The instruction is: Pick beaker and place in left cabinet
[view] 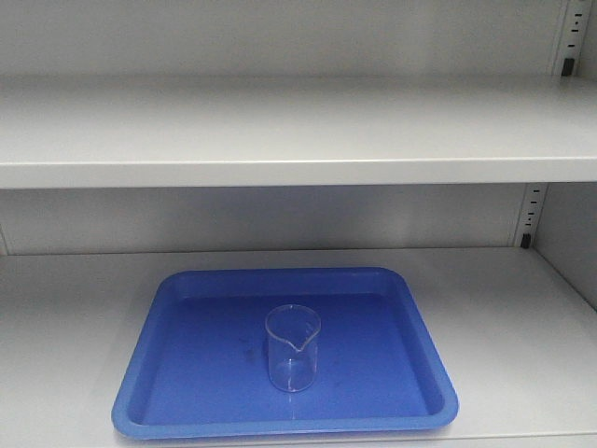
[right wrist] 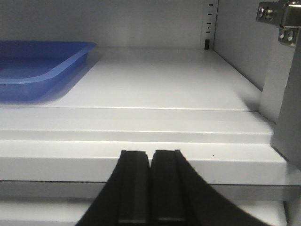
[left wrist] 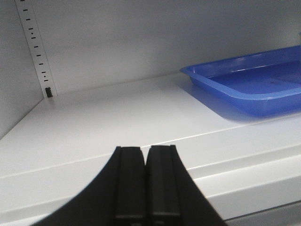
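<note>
While the left end effector sits closed and empty at lower centre, the beaker stands upright mid-frame on the blue tray; light, slick, breakable glass, best gripped across its straight wall. Right end effector: closed, empty.

My front camera faces straight into the left cabinet, looking down on the blue tray. My wrist cameras sit low at the shelf's front edge, each catching a tray corner.
</note>
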